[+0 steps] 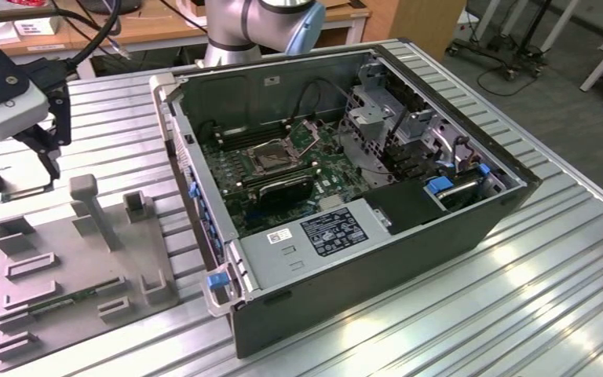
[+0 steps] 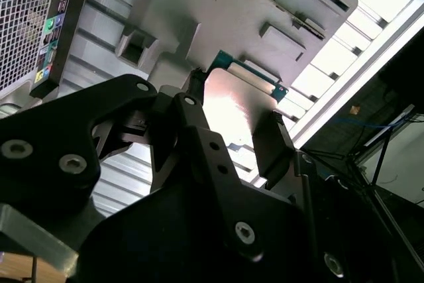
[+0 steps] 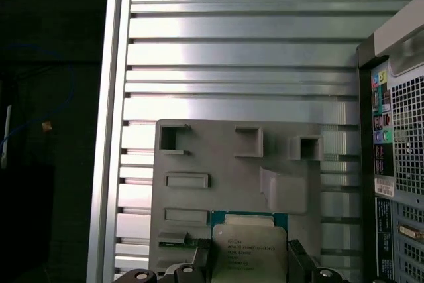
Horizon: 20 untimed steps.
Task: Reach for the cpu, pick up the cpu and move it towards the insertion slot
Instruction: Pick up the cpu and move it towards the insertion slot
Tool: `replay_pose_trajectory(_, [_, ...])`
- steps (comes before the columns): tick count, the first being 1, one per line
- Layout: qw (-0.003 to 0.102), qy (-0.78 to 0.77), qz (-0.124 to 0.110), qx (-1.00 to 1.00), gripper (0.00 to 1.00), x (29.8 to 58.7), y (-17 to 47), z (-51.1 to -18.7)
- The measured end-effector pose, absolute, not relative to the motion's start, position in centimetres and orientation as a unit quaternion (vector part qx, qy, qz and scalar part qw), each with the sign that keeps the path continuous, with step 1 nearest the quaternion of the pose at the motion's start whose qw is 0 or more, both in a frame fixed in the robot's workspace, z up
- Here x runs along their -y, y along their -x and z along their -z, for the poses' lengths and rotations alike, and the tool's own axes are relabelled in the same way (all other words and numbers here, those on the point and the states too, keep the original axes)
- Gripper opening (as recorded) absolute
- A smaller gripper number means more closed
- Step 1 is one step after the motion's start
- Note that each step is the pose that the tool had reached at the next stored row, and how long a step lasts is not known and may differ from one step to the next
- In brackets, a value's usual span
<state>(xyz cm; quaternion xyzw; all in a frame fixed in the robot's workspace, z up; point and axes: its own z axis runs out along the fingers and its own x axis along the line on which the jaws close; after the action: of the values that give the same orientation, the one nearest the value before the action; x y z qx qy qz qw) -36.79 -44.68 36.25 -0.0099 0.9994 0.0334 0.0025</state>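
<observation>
My gripper [image 1: 19,184] hangs over the ribbed table at the exterior view's far left, above the far end of the grey tray [image 1: 82,259]. It is shut on the cpu [image 1: 26,189], a thin square chip held flat between the two black fingers. In the first wrist view the cpu [image 3: 248,250] shows its silvery top and green rim between the fingers [image 3: 202,260]. The second wrist view shows its shiny face [image 2: 232,104] edge-on. The insertion slot [image 1: 273,157], silver-framed with a dark centre, lies on the motherboard inside the open computer case [image 1: 385,259], well to the right of the gripper.
The grey tray [image 3: 218,164] carries upright posts and several recesses; a long green memory stick [image 1: 66,301] lies in it. The case's rear panel [image 3: 397,164] stands beside the tray. The arm's base [image 1: 249,31] rises behind the case. The table edge [image 3: 112,130] runs close by.
</observation>
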Motion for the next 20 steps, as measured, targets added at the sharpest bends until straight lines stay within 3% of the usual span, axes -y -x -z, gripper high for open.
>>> replay_pose_trajectory(20, [0.002,0.010,-0.033,-0.999,0.54,44.7,35.2,-36.2])
